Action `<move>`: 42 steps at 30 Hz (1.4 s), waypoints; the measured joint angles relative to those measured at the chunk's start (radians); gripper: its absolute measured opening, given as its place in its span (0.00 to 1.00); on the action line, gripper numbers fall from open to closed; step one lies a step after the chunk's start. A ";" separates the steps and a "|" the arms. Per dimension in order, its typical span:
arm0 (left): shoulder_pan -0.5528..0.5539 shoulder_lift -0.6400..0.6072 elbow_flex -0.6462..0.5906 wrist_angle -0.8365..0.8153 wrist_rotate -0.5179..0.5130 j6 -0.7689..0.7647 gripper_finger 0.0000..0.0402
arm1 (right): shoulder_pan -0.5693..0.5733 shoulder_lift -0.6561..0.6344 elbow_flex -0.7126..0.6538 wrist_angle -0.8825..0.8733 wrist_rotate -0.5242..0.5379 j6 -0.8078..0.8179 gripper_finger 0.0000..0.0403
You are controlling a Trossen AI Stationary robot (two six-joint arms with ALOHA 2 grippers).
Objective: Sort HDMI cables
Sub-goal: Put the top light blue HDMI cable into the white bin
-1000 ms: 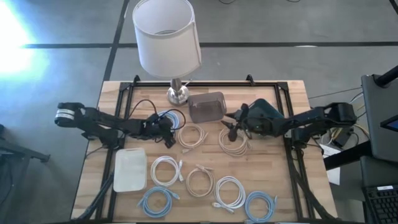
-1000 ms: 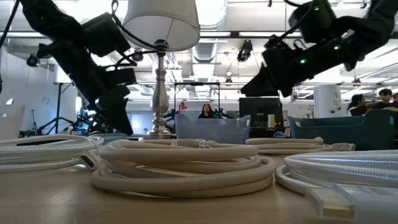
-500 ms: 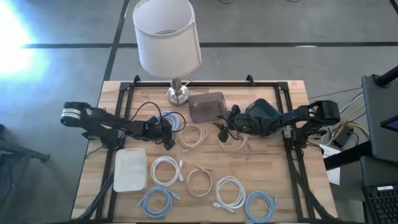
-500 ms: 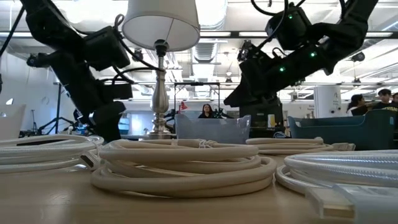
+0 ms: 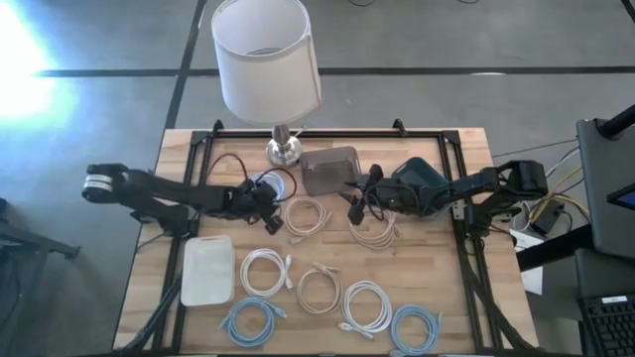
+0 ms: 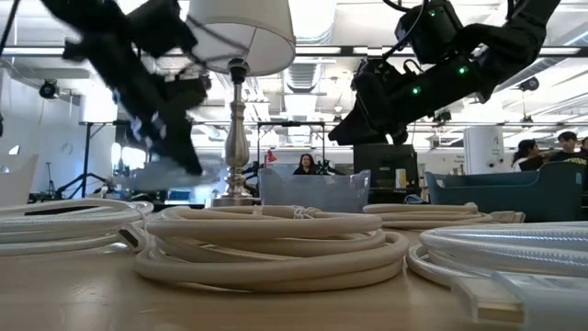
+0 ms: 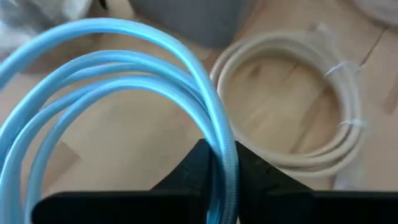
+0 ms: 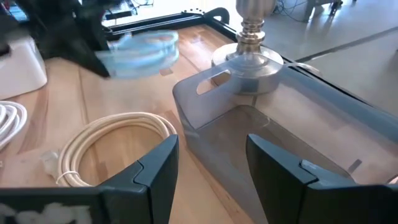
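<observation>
My left gripper [image 5: 265, 204] is shut on a light blue HDMI cable coil [image 5: 274, 185] left of the grey bin [image 5: 329, 171]. The coil also shows in the left wrist view [image 7: 124, 81] and, blurred, in the low view [image 6: 175, 171]. My right gripper [image 5: 359, 201] is open and empty above the table between the grey bin and a beige coil [image 5: 375, 226]. In its wrist view [image 8: 211, 168] the fingers stand before the bin's rim [image 8: 205, 84]. Several other coils lie flat on the table: beige [image 5: 307, 216], white [image 5: 265, 271], light blue [image 5: 250, 320]. My left gripper pinches the bundled turns of the light blue coil [image 7: 219, 146] between its two fingers at one spot on the ring. The fingers come slanting down from the table's left side and lie across the strands. The coil stands out beyond the fingertips, lifted off the table in the low view.
A lamp stands at the far edge, its base [image 5: 284, 151] beside the grey bin. A teal bin [image 5: 422, 178] lies under the right arm. A white box [image 5: 207, 269] sits at the near left. More coils lie along the near edge [image 5: 365, 303] [image 5: 414, 328] [image 5: 318, 289].
My left gripper went down to the light blue coil and has now risen with it, lifting the coil off the table. My right gripper has moved toward the table's left edge, nearer the grey bin, and has stayed open.
</observation>
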 joint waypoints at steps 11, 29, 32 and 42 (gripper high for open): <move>-0.232 0.020 0.358 -0.643 -0.105 -0.208 0.11 | 0.000 0.000 -0.001 0.001 0.000 0.000 0.46; -0.520 0.287 0.606 -1.150 0.391 -0.602 0.11 | 0.000 0.000 -0.001 0.001 0.000 0.001 0.46; -0.556 0.342 0.617 -1.153 0.551 -0.597 0.11 | 0.000 0.000 -0.001 0.001 0.000 0.003 0.46; -0.628 0.499 0.592 -1.145 0.752 -0.629 0.13 | 0.000 -0.001 -0.001 0.001 0.000 0.004 0.46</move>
